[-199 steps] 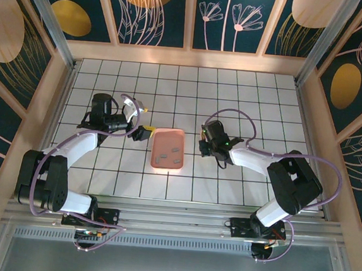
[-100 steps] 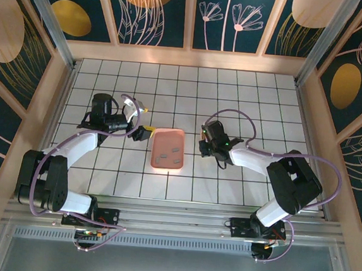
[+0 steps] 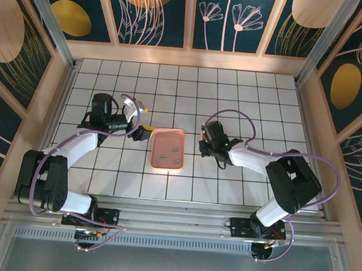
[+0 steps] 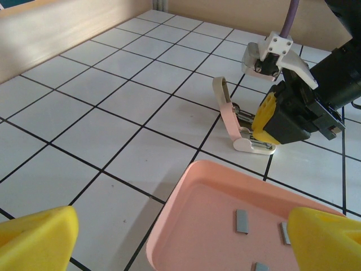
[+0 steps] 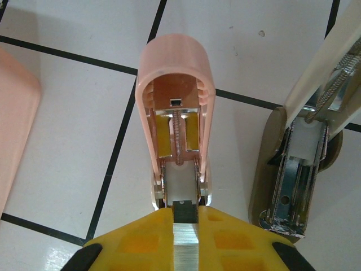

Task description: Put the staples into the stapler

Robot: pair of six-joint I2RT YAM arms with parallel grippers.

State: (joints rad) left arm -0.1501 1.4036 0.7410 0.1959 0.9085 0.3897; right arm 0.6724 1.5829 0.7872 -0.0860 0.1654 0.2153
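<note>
Right wrist: stapler [image 5: 176, 73] points lengthwise away from end effector [image 5: 186, 226] gripping staples [image 5: 186, 248].

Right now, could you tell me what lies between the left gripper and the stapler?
The pink tray with loose staples sits between the left gripper and the stapler, in the top and left wrist views.

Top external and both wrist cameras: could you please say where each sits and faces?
Top external: overhead behind the bases, looking down at the tray; left arm, right arm show.
Left wrist: low, facing across the tray toward the stapler; open left fingers show.
Right wrist: close, facing the stapler; right fingers hold staples.
Both wrist views share the stapler.
</note>
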